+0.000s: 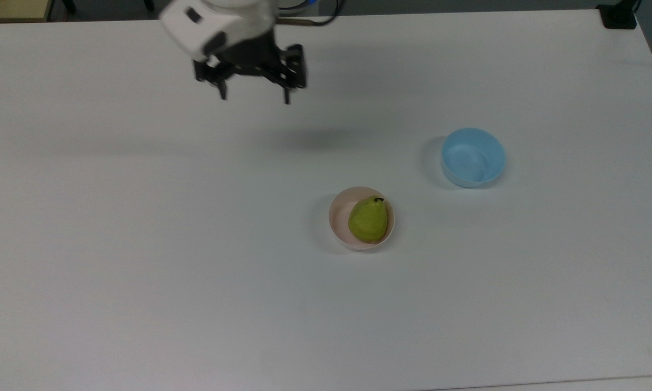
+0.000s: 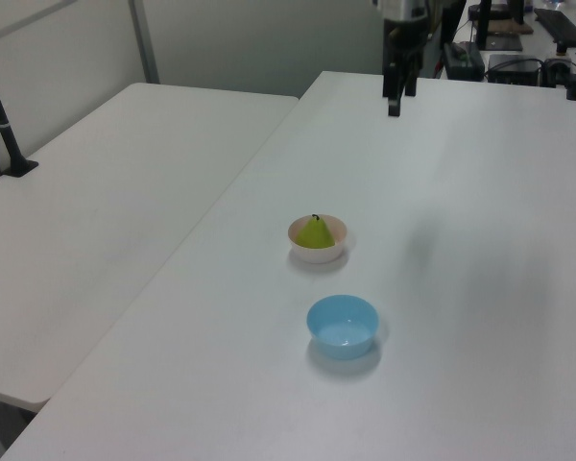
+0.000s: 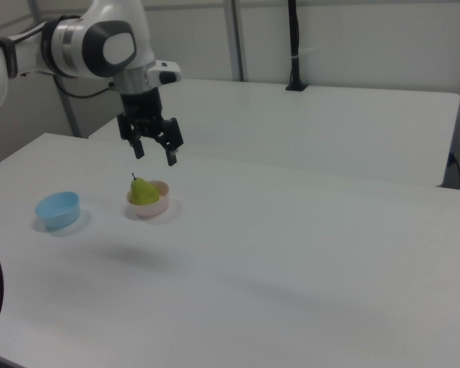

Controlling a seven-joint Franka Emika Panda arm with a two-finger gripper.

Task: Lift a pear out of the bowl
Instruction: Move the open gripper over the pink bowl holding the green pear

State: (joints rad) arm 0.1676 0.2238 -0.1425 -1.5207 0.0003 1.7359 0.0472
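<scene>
A yellow-green pear (image 1: pixel 368 219) (image 2: pixel 315 233) (image 3: pixel 142 192) with a dark stem stands in the pale pink bowl (image 1: pixel 339 218) (image 2: pixel 334 248) (image 3: pixel 159 207) near the middle of the white table. My gripper (image 1: pixel 254 98) (image 2: pixel 394 108) (image 3: pixel 155 156) hangs open and empty above the table, well apart from the bowl, toward the top view's upper left of it. In the right view it hovers higher and nearer the camera than the pear.
A light blue empty bowl (image 1: pixel 473 157) (image 2: pixel 343 326) (image 3: pixel 58 210) sits a short way from the pink one. A second white table (image 2: pixel 96 211) adjoins in the left view, with a black post (image 2: pixel 5 125) on it.
</scene>
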